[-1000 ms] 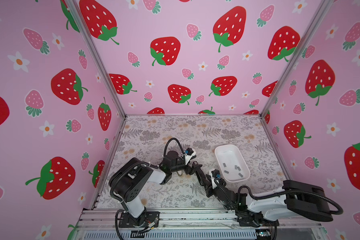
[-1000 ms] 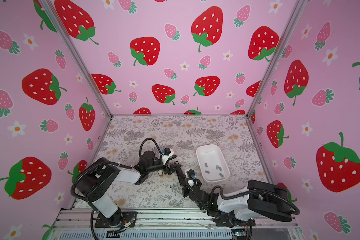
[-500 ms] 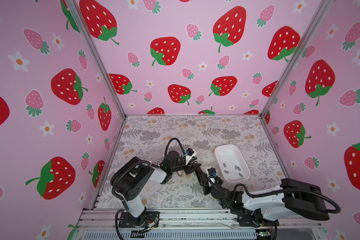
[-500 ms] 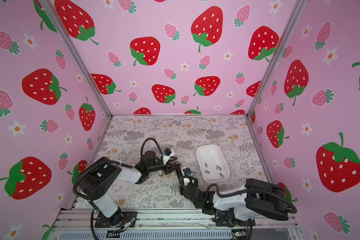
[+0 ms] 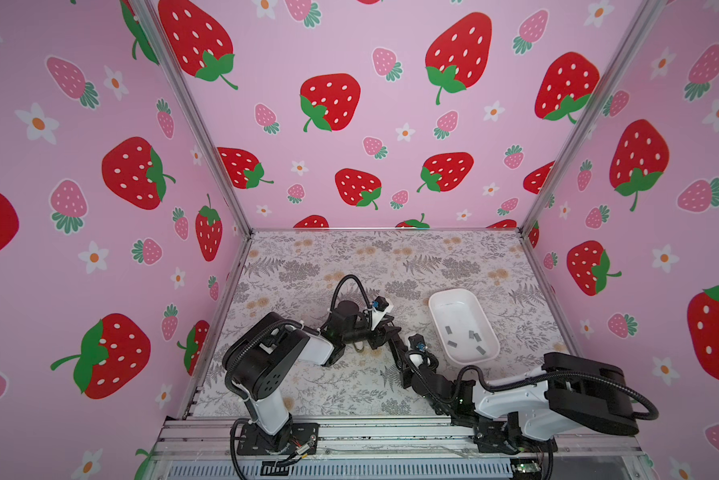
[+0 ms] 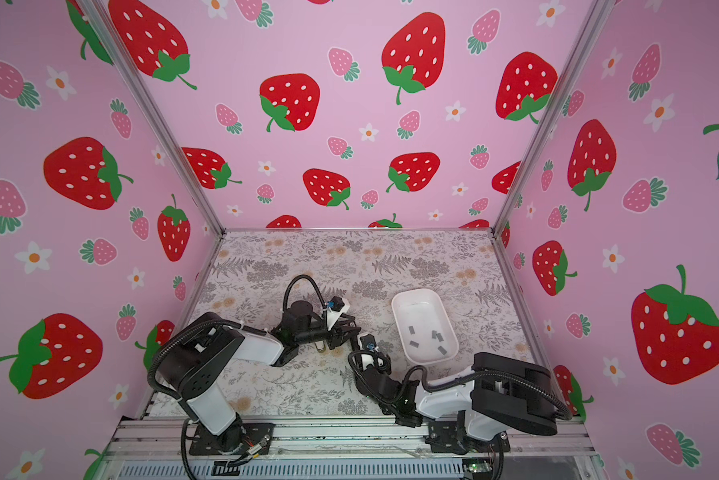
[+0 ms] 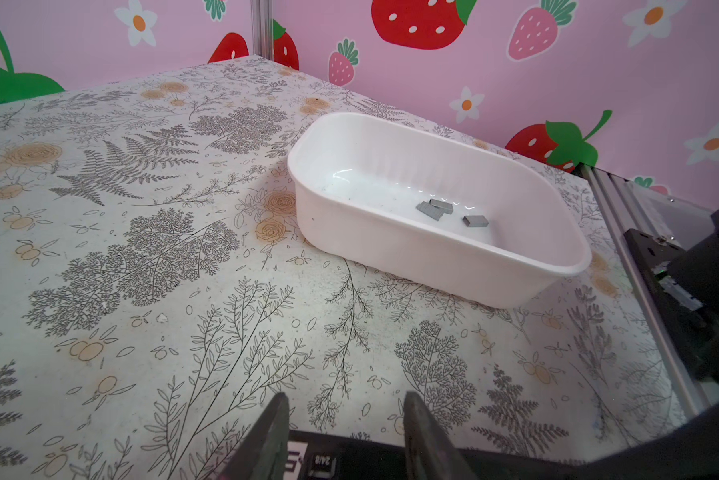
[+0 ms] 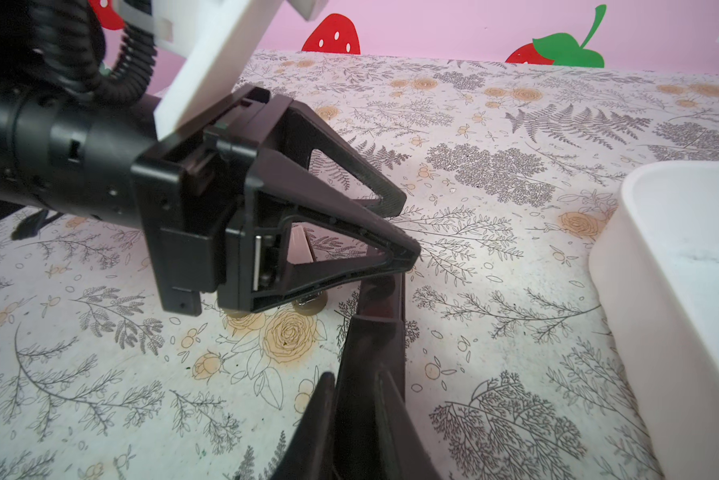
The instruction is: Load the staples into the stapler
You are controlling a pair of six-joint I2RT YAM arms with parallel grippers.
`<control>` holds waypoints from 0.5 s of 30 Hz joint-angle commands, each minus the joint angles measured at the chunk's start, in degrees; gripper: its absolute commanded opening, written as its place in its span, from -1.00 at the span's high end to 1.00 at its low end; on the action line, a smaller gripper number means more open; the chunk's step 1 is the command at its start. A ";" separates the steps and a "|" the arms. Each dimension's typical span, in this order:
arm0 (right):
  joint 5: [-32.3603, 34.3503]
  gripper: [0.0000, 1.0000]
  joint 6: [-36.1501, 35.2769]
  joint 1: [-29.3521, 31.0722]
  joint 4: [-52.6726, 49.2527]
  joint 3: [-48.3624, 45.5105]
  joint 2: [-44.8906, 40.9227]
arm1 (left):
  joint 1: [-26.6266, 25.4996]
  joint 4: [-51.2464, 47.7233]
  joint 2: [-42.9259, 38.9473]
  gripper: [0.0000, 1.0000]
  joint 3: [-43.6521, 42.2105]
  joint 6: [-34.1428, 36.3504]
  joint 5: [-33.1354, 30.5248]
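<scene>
1. The staples [image 7: 434,208] are loose grey strips on the floor of the white tray [image 7: 391,253]; in both top views I count five, all in the tray's nearer half [image 5: 452,344] [image 6: 414,343], and neither hand has any of them
2. The tray sits on the floral counter [image 7: 141,291], to the right of both hands and clear of them
3. The stapler [image 7: 349,457] is dark and sits low over the counter, left of the tray, with my right hand on it
4. My left hand [image 7: 345,399] has its fingers about half apart, and the stapler's black body shows behind them, not in their grip
5. My right hand [image 8: 355,376] is almost closed, pinching a slim dark bar of the stapler [image 8: 374,332] that runs up to the left hand's fingertips
6. In both top views the two hands meet tip to tip
</scene>
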 commanded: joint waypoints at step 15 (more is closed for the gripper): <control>-1.87 0.65 7.76 -0.12 -0.05 -0.70 10.78 | 0.12 -2.71 2.82 0.15 3.41 2.52 -1.39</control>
